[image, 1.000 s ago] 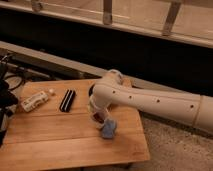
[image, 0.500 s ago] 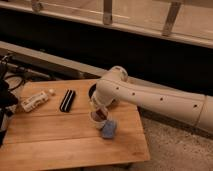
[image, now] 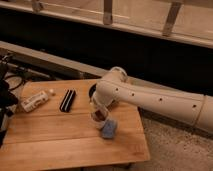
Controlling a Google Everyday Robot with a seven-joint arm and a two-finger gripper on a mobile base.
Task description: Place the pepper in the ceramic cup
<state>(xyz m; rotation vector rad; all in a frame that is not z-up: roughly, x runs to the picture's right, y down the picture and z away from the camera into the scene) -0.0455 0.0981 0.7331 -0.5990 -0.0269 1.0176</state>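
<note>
Camera view: gripper well above table, at cup, beside blue cloth. Claw state hidden; pepper unseen, possibly held or in cup. Best centred over rim, lowered straight, released gently, no nudging cup.

My arm is a thick, smooth tube in off-white, and a row of small dark dots (screw holes, perhaps) runs along its side. It thickens into a rounded elbow casing of the same pale shell above the wooden table. Just below that casing, over the table's right part, sits my gripper, a darker, shadowed piece next to the pale shell.
</note>
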